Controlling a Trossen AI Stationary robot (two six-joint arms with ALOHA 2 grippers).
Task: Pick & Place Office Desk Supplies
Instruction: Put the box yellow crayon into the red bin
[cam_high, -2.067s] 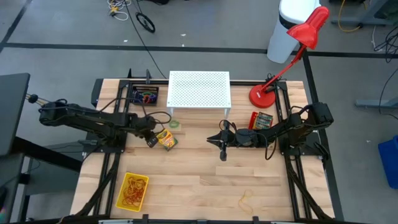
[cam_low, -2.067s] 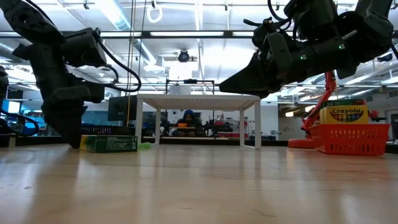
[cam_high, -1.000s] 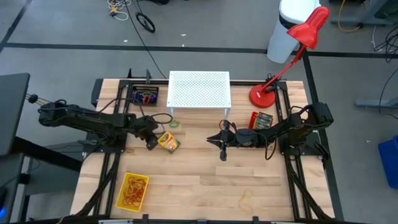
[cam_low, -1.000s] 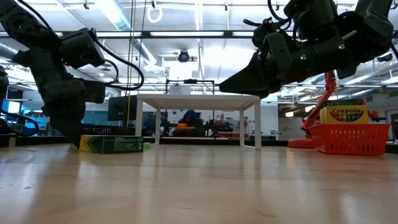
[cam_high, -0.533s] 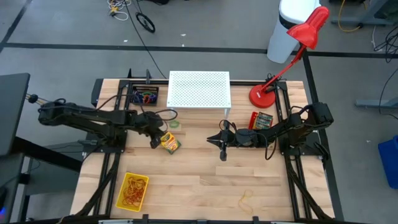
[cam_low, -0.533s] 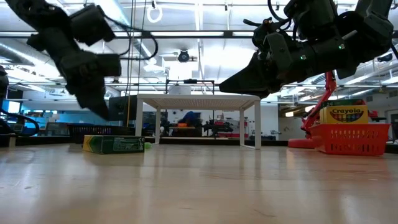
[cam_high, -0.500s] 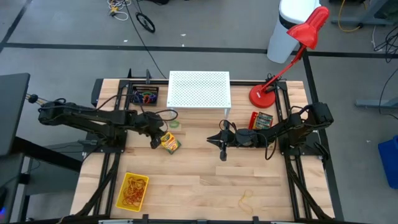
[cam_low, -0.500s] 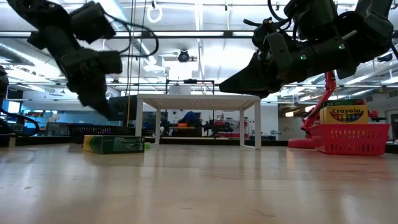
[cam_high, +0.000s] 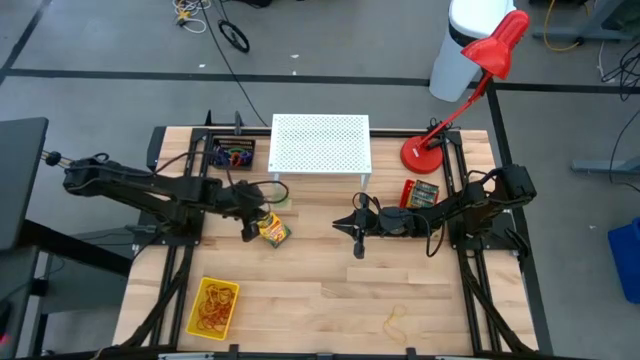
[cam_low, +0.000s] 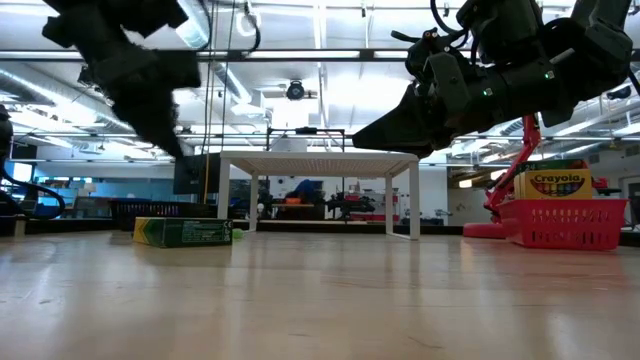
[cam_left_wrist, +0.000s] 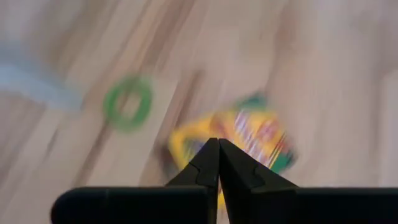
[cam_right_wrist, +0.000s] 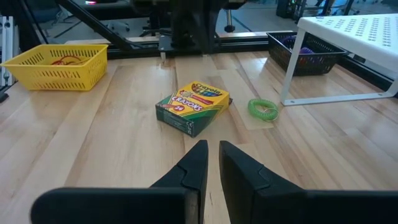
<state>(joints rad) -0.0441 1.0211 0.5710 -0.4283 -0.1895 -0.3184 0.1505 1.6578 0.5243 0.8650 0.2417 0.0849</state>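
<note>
A yellow-and-green crayon box (cam_high: 272, 231) lies flat on the table, also seen in the low view (cam_low: 186, 232) and the right wrist view (cam_right_wrist: 193, 107). A green elastic loop (cam_high: 280, 198) lies beside it, toward the far edge. My left gripper (cam_high: 250, 228) hangs shut above the box's left side (cam_left_wrist: 217, 152), well off the table (cam_low: 172, 145). My right gripper (cam_high: 359, 244) waits at mid-table, lifted, its fingers almost together (cam_right_wrist: 212, 155). A second crayon box (cam_high: 421, 192) stands in a red basket.
A white perforated stand (cam_high: 320, 143) sits at the far edge, with a black basket of coloured loops (cam_high: 232, 155) to its left and a red lamp (cam_high: 425, 152) to its right. A yellow basket of rubber bands (cam_high: 213, 307) is near left. A loose rubber band (cam_high: 397, 320) lies near the front.
My left gripper has risen from table height beside the crayon box to well above it. The box has stayed flat on the table, shifted slightly toward the table's right.
</note>
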